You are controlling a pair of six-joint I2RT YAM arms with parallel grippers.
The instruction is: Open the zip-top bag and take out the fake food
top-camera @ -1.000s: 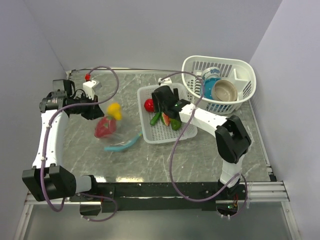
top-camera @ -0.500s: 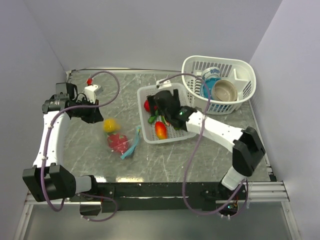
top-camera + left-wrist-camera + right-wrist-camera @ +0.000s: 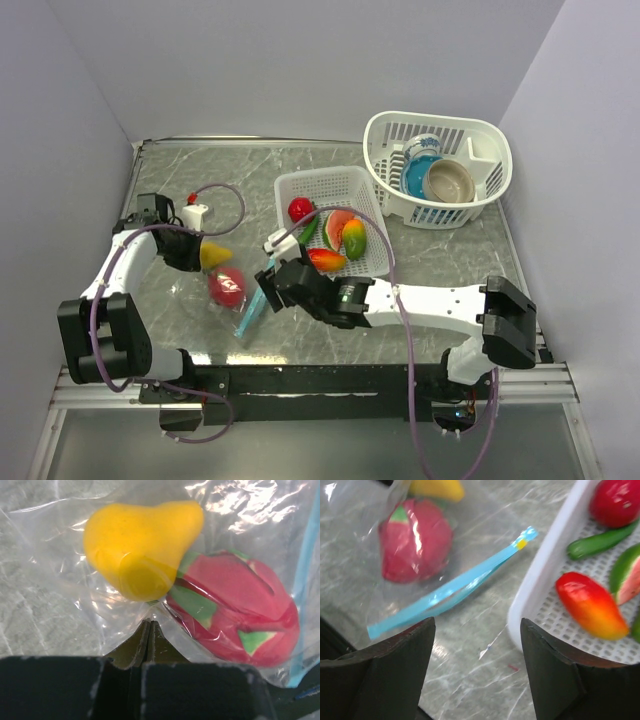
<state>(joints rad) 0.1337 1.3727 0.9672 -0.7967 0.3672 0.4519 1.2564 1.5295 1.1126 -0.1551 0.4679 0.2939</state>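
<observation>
The clear zip-top bag (image 3: 232, 300) lies on the table left of centre, with its teal zip strip (image 3: 250, 312) towards the right. Inside are a yellow pear (image 3: 213, 257) and a red-and-green dragon fruit (image 3: 228, 287). My left gripper (image 3: 190, 250) is shut on the bag's back edge; the left wrist view shows its jaws (image 3: 148, 626) pinching plastic just below the pear (image 3: 142, 545) and dragon fruit (image 3: 235, 615). My right gripper (image 3: 262, 290) is open and empty. In the right wrist view it (image 3: 477, 650) hovers just short of the zip strip (image 3: 455, 587), which looks closed.
A flat white basket (image 3: 290, 190) right of the bag holds a red fruit (image 3: 298, 208), a green cucumber (image 3: 310, 230), a watermelon slice (image 3: 338, 225) and mangoes (image 3: 326, 260). Its rim (image 3: 545, 580) is close to my right fingers. A tall basket (image 3: 480, 135) at back right holds bowls.
My right gripper left the flat basket and swung forward and left to the bag's zip strip. My left gripper brought the bag nearer and lower; it now rests on the table.
</observation>
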